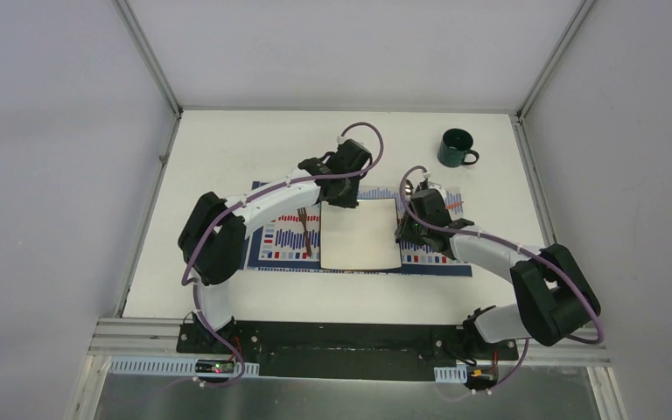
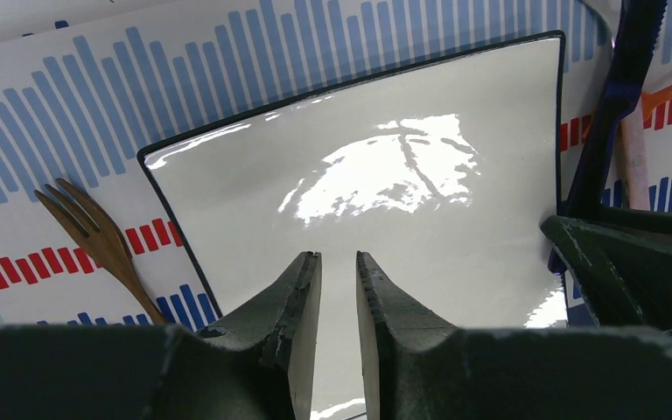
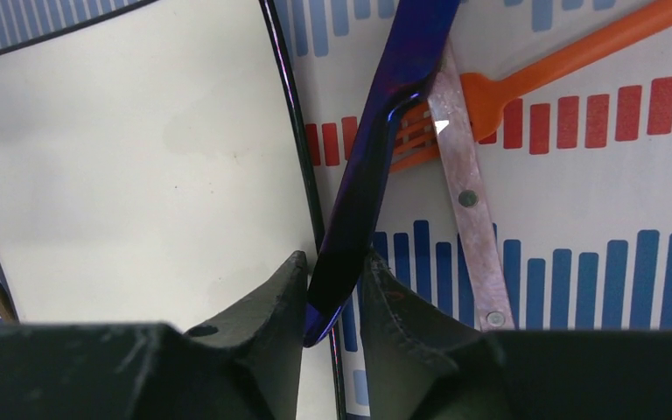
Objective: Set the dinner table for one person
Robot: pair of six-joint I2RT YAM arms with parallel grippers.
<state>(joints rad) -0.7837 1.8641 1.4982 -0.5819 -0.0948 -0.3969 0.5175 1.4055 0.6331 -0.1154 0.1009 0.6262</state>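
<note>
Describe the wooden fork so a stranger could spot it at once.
Find the striped placemat in the middle of the white table, with a square white plate on it. The wooden fork lies on the mat just left of the plate. It is the only brown utensil; the orange fork and the dark blue utensil are on the plate's right.

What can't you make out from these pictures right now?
The blue utensil: working end cut off by the right wrist view's top edge; covered by the right claw in the top view.
The plate: near rim hidden under the left claw in the left wrist view, so grip unclear.
The mug: inside too small and dark in the top view.
</note>
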